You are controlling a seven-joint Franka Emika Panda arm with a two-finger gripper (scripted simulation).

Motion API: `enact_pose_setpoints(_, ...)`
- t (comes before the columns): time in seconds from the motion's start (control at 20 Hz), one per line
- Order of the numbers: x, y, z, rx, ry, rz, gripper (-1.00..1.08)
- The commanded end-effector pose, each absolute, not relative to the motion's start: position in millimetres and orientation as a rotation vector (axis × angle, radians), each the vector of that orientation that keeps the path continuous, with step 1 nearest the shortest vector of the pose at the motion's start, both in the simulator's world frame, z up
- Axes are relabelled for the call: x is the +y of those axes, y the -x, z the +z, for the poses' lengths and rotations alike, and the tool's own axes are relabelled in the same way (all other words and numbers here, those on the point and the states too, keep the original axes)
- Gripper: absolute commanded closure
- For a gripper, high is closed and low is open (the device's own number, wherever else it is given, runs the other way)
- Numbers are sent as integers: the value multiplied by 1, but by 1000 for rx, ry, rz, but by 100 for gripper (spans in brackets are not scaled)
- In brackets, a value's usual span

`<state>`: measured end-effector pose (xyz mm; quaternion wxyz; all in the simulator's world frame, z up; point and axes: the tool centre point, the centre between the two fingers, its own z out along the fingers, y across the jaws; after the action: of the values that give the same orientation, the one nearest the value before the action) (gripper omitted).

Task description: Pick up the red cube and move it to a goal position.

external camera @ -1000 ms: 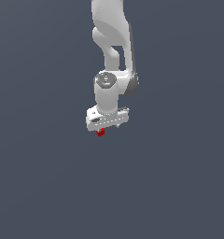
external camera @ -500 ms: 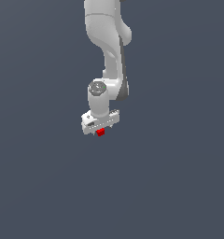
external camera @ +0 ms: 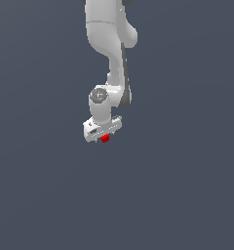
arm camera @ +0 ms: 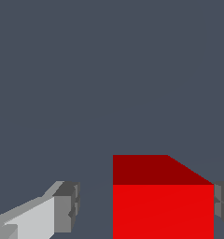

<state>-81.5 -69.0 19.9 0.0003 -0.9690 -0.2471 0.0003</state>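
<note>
The red cube (external camera: 105, 138) is small and bright red, and it shows just under the white hand of the arm in the exterior view. My gripper (external camera: 103, 135) sits right over it. In the wrist view the red cube (arm camera: 163, 210) lies between the two grey fingertips of the gripper (arm camera: 144, 207). One fingertip (arm camera: 221, 205) is at the cube's side, while the other fingertip (arm camera: 68, 207) stands apart from it with a clear gap. The gripper is open around the cube. Whether the cube rests on the floor cannot be told.
A plain dark grey surface (external camera: 187, 195) fills both views. The white arm (external camera: 109, 44) reaches down from the top of the exterior view. No other objects show.
The arm and hand have shifted towards the exterior view's left and slightly down. The red cube stays at the same spot.
</note>
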Motion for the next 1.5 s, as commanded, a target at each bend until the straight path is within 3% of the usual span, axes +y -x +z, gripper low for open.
enact_pose_setpoints(0.0,-69,81,20,-778,3044,0,-92)
enact_pose_setpoints(0.05,-69,81,20,-778,3044,0,108)
enact_pose_setpoints(0.85,-68,78,29,-778,3044,0,108)
enact_pose_setpoints(1.45,-63,51,102,-778,3044,0,108)
